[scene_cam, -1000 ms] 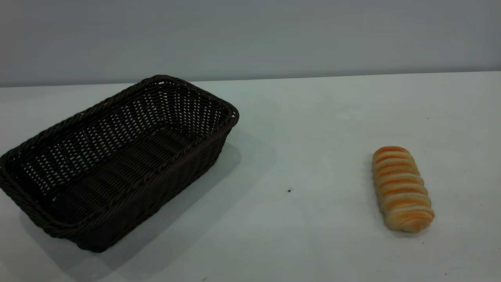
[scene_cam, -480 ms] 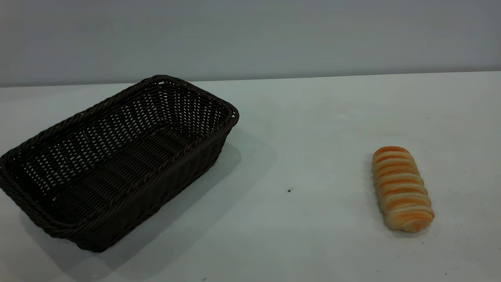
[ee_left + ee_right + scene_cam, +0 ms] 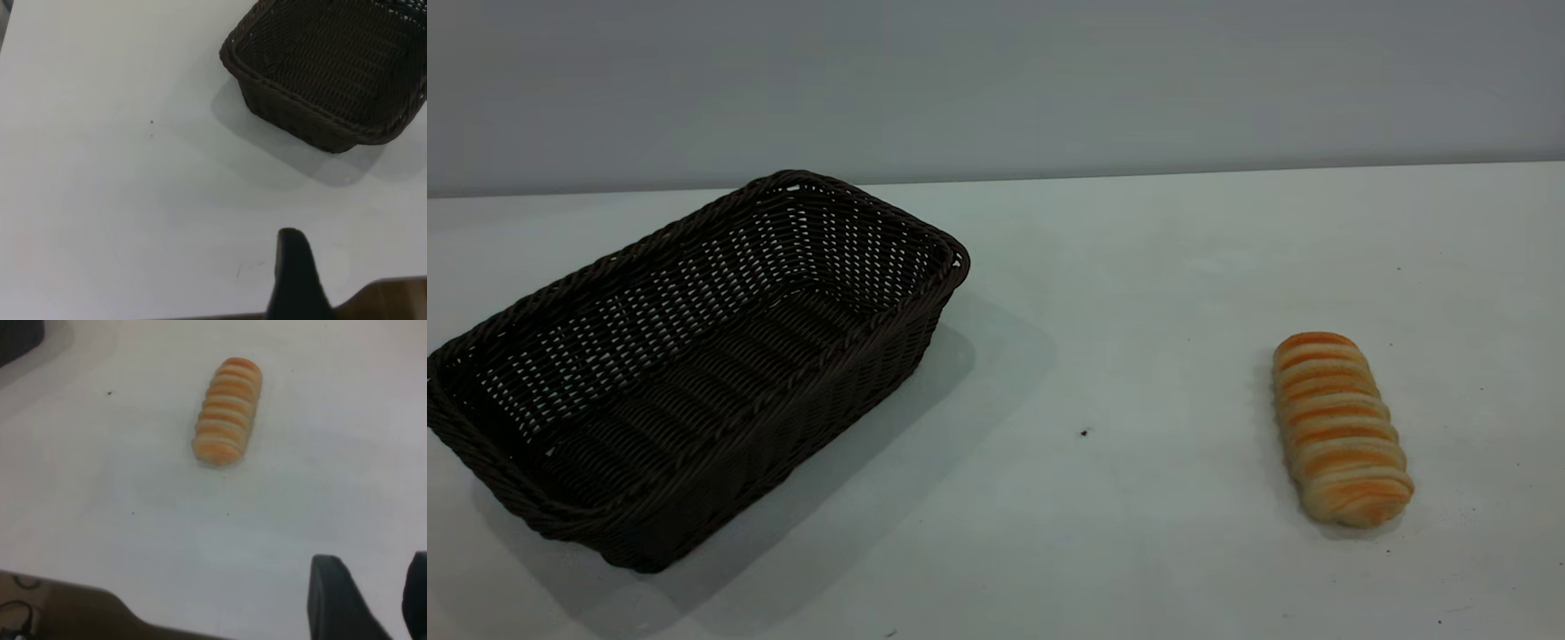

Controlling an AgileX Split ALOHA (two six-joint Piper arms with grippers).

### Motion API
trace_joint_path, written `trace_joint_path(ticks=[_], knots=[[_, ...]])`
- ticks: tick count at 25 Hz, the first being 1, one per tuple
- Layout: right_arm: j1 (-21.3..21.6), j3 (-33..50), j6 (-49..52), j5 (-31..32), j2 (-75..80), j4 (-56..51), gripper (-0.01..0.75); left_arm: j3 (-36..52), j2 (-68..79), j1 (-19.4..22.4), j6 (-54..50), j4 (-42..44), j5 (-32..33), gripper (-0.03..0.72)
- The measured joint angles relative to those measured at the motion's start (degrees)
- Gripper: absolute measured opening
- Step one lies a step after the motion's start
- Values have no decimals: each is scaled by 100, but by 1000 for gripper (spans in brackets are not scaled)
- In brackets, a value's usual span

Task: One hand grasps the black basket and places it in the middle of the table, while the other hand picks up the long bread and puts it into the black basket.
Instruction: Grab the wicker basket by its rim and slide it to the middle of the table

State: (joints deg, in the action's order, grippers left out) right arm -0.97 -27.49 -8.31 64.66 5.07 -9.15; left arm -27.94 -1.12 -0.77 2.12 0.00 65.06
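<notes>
Nothing has moved since a second ago. Basket (image 3: 694, 373) sits left, bread (image 3: 1341, 428) well apart at right, long axis running near-to-far. Right gripper (image 3: 365, 600), fingers spread, hangs nearer the bread; left gripper (image 3: 297, 277), spread cannot tell, nearer the basket.

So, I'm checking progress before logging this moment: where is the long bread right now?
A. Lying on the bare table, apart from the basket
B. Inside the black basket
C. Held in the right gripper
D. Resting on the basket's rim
A: the long bread lies flat on the white table, well apart from the empty black basket, and the right wrist view shows the right gripper short of it, not touching.
</notes>
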Motion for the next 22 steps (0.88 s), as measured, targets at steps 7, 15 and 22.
trace_joint_path(ticks=[7,15,22], knots=[[0,0,0,0,0,0,238,0,0,-394,0,-31,0,550],[-299,0,0,-17,0,-70,238,0,0,-462,-6,-42,0,550],[-827,-13,374,-146,66,18,238,0,298,-467,-915,150,0,524]])
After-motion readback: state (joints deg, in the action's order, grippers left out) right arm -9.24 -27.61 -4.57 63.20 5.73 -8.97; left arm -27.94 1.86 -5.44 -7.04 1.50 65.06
